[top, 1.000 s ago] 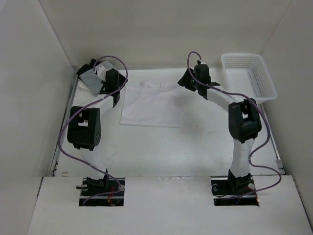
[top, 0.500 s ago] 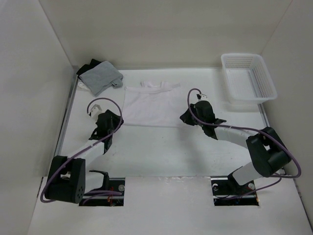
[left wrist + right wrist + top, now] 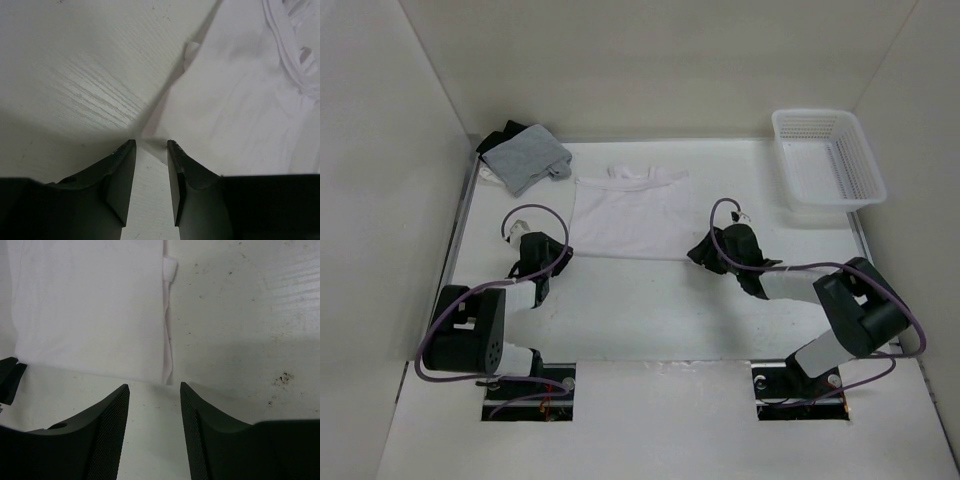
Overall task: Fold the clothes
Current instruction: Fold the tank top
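- At the near hem of the shirt (image 3: pixel 628 215), both arms now sit low, one at each near corner; a second ago they were up at its far shoulders.
- Left jaws are narrowing but not yet closed, with the hem corner at their tips and no grip so far. Right jaws stand open, the other corner just ahead.
- Shirt lies flat on the counter (image 3: pixel 650 310), neckline away from the bases. Judgement: a hem-to-neck fold is about to start.
- Count: one shirt, one grey garment (image 3: pixel 525 162), one black garment (image 3: pixel 505 132), one basket (image 3: pixel 820 207), two arms.
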Robot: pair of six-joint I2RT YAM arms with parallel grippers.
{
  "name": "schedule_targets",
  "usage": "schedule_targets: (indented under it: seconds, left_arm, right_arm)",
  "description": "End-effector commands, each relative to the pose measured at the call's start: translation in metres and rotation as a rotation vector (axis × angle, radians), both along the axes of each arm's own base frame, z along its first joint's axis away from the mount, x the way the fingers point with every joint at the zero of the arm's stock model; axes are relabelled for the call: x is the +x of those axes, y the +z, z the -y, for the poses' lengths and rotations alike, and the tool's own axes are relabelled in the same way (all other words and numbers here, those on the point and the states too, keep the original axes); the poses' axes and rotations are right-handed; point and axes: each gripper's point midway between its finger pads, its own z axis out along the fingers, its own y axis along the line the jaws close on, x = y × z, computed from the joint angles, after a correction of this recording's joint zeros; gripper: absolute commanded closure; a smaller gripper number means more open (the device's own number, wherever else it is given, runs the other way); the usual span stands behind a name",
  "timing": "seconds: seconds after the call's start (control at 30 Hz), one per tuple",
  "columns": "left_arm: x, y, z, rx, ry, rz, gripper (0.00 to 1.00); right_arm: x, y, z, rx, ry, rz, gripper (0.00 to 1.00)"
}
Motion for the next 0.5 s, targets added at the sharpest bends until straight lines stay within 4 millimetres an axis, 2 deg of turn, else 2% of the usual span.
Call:
schedule_targets:
  seconds: [0.0,0.23,0.47]
  left_arm:
    - [0.004,-0.001,-0.001,-0.018,0.012,0.019,0.72]
    - [0.004,-0.008,-0.002,-0.019,0.017,0.001,0.86]
    - [0.006,-0.001,-0.003,-0.007,0.027,0.023,0.92]
  right_arm:
    - [0.014,0.010,-0.004,0.081,-0.057,0.031,0.50]
    - [0.009,0.001,-0.009,0.107,-0.058,-0.036,0.60]
    - [0.009,-0.006,-0.012,0.124,-0.065,-0.067,0.63]
